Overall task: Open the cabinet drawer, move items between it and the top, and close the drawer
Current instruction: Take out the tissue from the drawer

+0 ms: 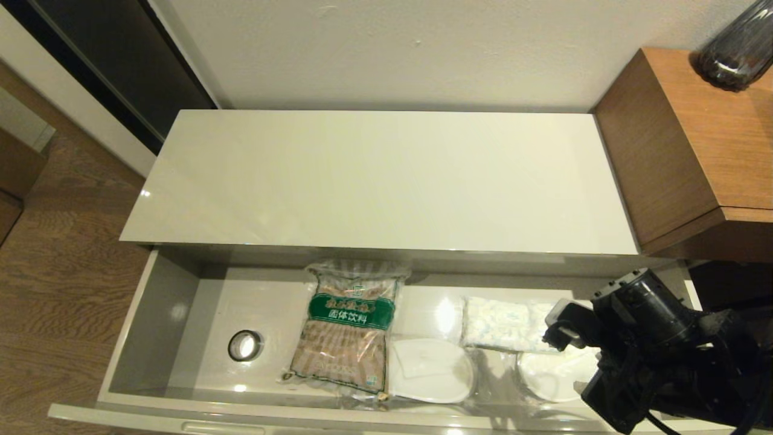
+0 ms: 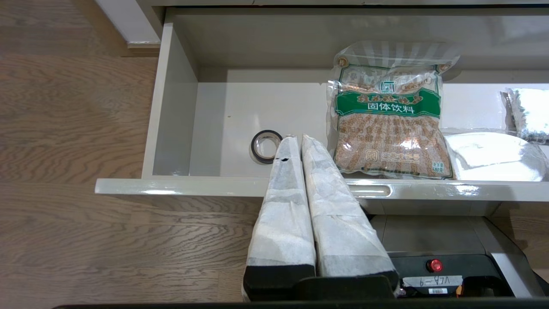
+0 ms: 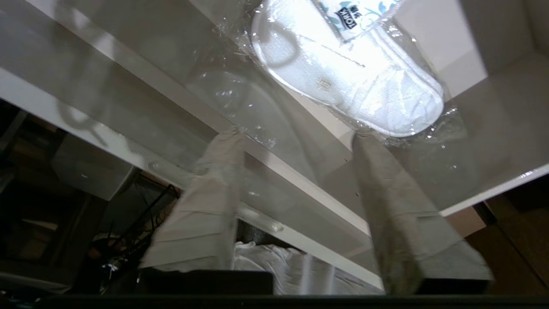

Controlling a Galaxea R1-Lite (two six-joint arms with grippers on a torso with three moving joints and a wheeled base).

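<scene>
The cabinet drawer [image 1: 175,314] stands pulled out under the glossy cream top [image 1: 374,175], which is bare. In the drawer lie a black tape roll [image 1: 245,345], a brown-and-green packet [image 1: 347,329] and a white soft pack [image 1: 501,323]. My right gripper [image 3: 296,135] hangs open above the drawer's front right part, near a wrapped slipper [image 3: 364,86], with nothing between its fingers. My left gripper [image 2: 297,138] is shut and empty, in front of the drawer front [image 2: 180,186], pointing between the tape roll [image 2: 266,146] and the packet [image 2: 388,120].
White slippers in clear plastic [image 1: 432,370] lie at the drawer's front right. A taller brown wooden unit [image 1: 682,151] with a dark vase [image 1: 737,48] stands on the right. Wood floor [image 1: 54,272] lies on the left. My base with a red button [image 2: 434,265] is below the drawer.
</scene>
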